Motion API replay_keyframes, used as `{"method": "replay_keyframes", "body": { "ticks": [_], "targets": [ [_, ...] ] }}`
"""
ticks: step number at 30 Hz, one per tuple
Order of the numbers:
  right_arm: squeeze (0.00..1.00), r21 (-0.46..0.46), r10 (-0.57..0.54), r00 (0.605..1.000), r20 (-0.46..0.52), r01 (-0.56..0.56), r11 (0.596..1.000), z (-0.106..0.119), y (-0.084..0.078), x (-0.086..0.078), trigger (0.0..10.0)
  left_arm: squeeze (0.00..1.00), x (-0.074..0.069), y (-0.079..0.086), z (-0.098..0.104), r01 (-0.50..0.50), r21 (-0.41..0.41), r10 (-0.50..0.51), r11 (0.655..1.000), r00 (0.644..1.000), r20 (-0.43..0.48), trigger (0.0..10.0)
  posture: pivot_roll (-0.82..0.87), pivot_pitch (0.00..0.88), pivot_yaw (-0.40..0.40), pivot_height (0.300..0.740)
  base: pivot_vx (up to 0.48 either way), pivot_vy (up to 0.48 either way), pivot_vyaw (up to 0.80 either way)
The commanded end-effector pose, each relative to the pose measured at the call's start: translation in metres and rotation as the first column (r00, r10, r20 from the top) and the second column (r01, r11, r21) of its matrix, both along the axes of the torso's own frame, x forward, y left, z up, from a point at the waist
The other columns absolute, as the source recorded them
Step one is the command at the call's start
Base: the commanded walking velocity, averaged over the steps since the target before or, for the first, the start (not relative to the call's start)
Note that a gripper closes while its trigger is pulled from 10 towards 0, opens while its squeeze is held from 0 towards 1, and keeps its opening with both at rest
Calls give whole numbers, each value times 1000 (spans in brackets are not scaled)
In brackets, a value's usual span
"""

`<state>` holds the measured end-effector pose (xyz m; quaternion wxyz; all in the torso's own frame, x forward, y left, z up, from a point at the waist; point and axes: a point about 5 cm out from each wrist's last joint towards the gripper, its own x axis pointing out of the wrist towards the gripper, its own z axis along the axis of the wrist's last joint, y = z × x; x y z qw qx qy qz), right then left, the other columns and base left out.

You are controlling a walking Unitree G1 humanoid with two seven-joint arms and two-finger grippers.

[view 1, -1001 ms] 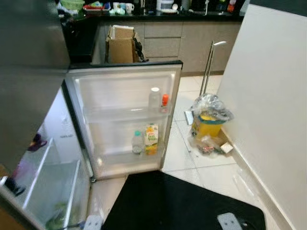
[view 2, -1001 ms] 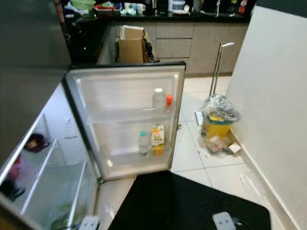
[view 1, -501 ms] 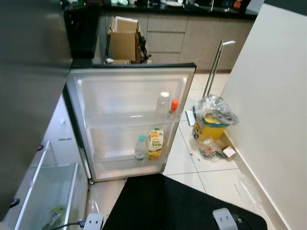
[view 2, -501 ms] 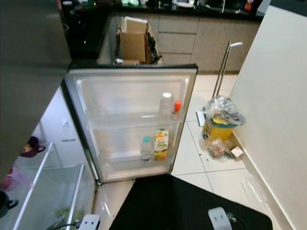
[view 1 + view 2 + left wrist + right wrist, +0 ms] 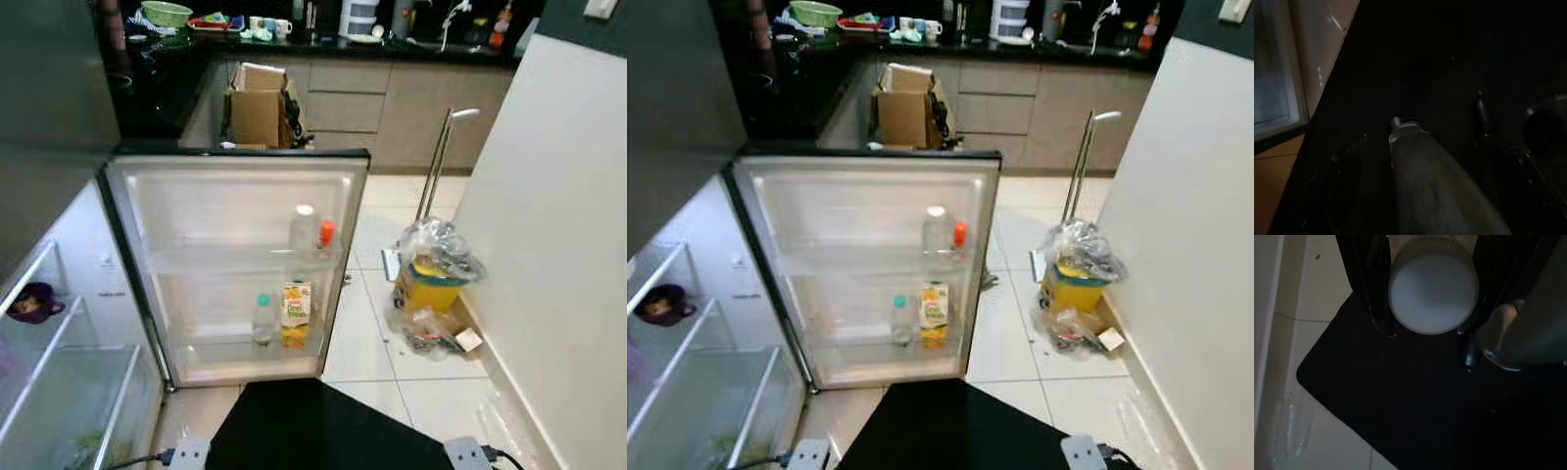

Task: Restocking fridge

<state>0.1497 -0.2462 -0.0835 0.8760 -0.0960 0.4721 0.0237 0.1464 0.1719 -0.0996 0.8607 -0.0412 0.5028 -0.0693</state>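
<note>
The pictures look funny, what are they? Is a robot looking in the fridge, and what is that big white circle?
Yes, a walking robot took them. Two pictures come from cameras on its head, looking down at an open fridge door. On the door's shelves stand a juice carton, a small water bottle and a clear bottle beside an orange-capped one. A yellow bin with a plastic bag sits on the floor. The other two pictures come from cameras on its wrists. The white circle is the end of a white container, squeezed by the right gripper. The left wrist picture is too dark to tell much.
</note>
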Motion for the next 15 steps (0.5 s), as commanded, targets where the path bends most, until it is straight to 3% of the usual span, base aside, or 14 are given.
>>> {"method": "replay_keyframes", "body": {
  "ticks": [1,5,15],
  "targets": [
    [0,0,2,1000,4,-2,1000,0,1,1,10000,0,2,1,1,-12,-1,12,1000,1000,2,10000,-124,0,-37,740,0,0,0],
    [0,2,1,1000,4,-1,1000,0,1,1,10000,0,2,0,1,-6,-10,6,1000,1000,3,10000,-126,0,-35,740,0,0,0],
    [0,15,6,999,34,-6,1000,3,1,8,10000,0,1,-2,0,1,-18,-1,1000,1000,2,10000,-127,0,-37,740,325,0,0]
  ]
}}
